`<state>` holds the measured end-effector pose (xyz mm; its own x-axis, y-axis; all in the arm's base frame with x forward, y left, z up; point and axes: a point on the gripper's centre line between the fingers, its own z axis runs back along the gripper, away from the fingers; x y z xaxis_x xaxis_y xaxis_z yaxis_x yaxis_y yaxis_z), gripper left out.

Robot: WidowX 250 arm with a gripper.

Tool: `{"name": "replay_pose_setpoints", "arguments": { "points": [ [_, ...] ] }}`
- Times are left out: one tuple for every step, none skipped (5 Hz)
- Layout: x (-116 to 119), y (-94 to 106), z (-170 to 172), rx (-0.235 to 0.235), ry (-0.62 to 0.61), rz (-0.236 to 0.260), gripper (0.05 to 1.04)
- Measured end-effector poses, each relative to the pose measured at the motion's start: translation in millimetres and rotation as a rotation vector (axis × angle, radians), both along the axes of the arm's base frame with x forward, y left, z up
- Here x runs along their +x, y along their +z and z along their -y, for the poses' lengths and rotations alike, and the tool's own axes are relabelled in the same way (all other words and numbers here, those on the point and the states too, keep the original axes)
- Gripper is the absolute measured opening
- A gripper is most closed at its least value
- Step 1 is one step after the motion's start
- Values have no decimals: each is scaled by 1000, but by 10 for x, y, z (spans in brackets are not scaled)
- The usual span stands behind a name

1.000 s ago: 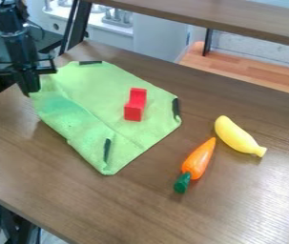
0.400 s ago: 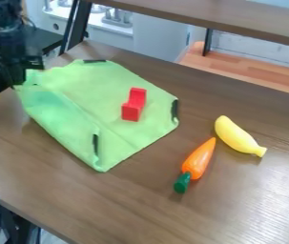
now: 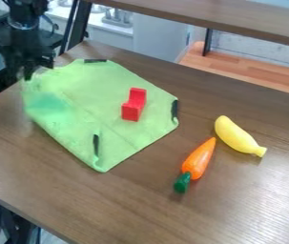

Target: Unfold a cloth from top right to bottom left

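Note:
A green cloth (image 3: 92, 102) lies spread on the wooden table, with a faint diagonal crease and dark patches near its corners. The gripper (image 3: 22, 76) is at the upper left, just above the cloth's left corner, its fingers parted and apart from the cloth as far as its blurred outline shows. A red block (image 3: 134, 104) rests on the cloth, right of its middle.
An orange carrot (image 3: 199, 158) with a green top and a yellow banana (image 3: 238, 136) lie on the table (image 3: 140, 205) to the right of the cloth. A raised wooden shelf (image 3: 223, 19) runs behind the table.
The gripper went left with the cloth's left corner, then let go and rose slightly back to the right. The cloth shifted left and its left side spread out; the red block slid slightly left.

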<state>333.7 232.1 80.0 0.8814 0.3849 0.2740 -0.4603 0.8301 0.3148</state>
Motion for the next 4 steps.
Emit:
{"name": "replay_pose_setpoints", "arguments": {
  "points": [
    [8, 32, -34, 57, 4, -11, 730],
    [60, 162, -105, 117, 52, -23, 980],
    [74, 230, -65, 70, 81, -20, 1001],
    [-29, 379, 285, -53, 11, -159, 1000]
  ]
}}
